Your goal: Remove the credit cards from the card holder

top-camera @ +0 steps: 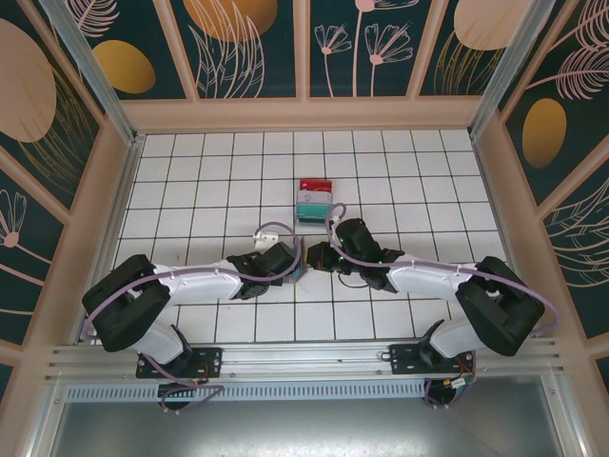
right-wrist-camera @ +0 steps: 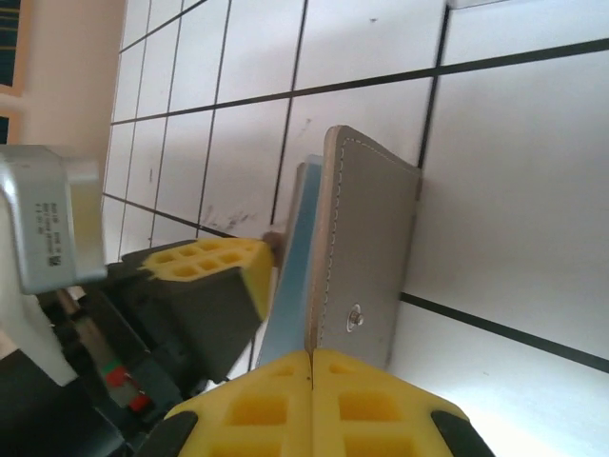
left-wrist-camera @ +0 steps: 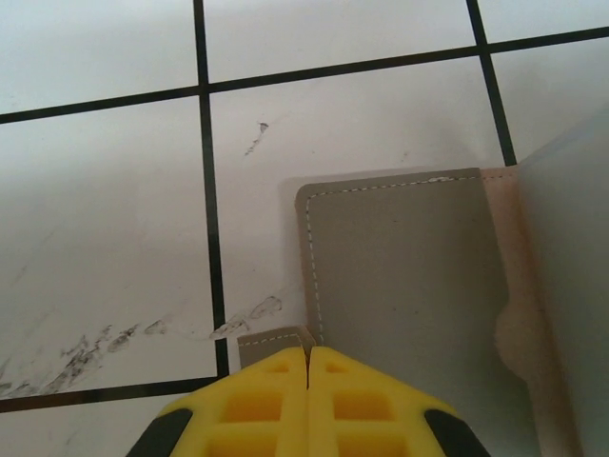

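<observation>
— Grey-brown, matte and thin, with pale stitching running just inside a rounded corner: that is the card holder (left-wrist-camera: 400, 286), in the lower right of the left wrist view.

— Who has hold of it?

— Both arms. The left pincer (left-wrist-camera: 306, 367) sits at the bottom centre of that frame. Its ribbed yellow pads are pressed together over the holder's lower left corner, and a small flap of the same material pokes out beside them.

— And the other one?

— The right pincer (right-wrist-camera: 311, 376), at the bottom centre of its own view, is clamped on the holder's edge. From there the holder stands up like a slim slab. The stitched grey-brown face is on the right and has a small round metal stud (right-wrist-camera: 355, 317). A smooth pale blue-grey inner panel (right-wrist-camera: 290, 276) is on the left. One yellow fingertip (right-wrist-camera: 214, 267) of the left pincer touches the holder from the lower left.

— What about the surface?

— The counter (top-camera: 209, 190) is glossy white square tiles with dark grout lines. Grey scuff marks (left-wrist-camera: 86, 352) show in the lower left of the left wrist view.

— Where is this from above?

— In the middle of the frame, where the two pincers meet. Just above them lies a small rectangular stack (top-camera: 314, 202) banded red, white and teal.
</observation>
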{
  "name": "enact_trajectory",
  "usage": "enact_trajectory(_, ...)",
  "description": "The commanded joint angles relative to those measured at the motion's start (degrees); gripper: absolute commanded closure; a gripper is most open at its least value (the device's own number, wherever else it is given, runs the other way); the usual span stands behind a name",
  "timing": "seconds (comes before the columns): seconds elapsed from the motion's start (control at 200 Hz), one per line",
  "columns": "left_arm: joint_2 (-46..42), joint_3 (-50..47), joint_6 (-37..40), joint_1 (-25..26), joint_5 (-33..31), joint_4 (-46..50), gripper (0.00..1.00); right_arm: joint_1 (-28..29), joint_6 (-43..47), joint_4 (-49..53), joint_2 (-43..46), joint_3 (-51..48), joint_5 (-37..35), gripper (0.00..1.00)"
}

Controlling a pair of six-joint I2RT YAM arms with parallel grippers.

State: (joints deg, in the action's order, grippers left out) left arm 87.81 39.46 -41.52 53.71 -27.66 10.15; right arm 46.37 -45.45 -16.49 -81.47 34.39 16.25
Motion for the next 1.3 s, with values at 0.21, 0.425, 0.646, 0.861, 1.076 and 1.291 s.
enact_trajectory(0.21, -0.9, -1.4, 0.4, -0.4, -0.2, 0.3, 1.0, 0.7, -2.2, -0.5, -1.5, -0.2, -3.0, 1.0)
enact_trajectory(0.425, -6.1, -1.2, -1.7, -0.4, -2.5, 4.9, 0.59, 0.5, -1.5, 0.0, 2.0, -3.8, -6.1, 1.0)
enact_trajectory(0.646, -14.3, -0.8, -4.8, -0.4, -3.2, 9.0, 0.56, 0.5, -1.9, -2.9, 1.7, -6.4, -6.7, 1.0)
enact_trajectory(0.861, -21.1, -5.4, -3.5, -0.4, 7.8, -2.8, 0.56, 0.5, -2.0, -5.1, 2.0, -8.2, -6.7, 1.0)
enact_trajectory(1.076, -17.5, -5.1, -3.7, -0.7, 9.1, -6.3, 0.6, 0.5, -1.5, -5.7, 2.5, -9.1, -6.9, 1.0)
enact_trajectory(1.291, -11.9, -5.3, -4.1, -1.7, 12.9, -10.9, 0.61, 0.5, -1.0, -5.6, 3.0, -9.4, -6.9, 1.0)
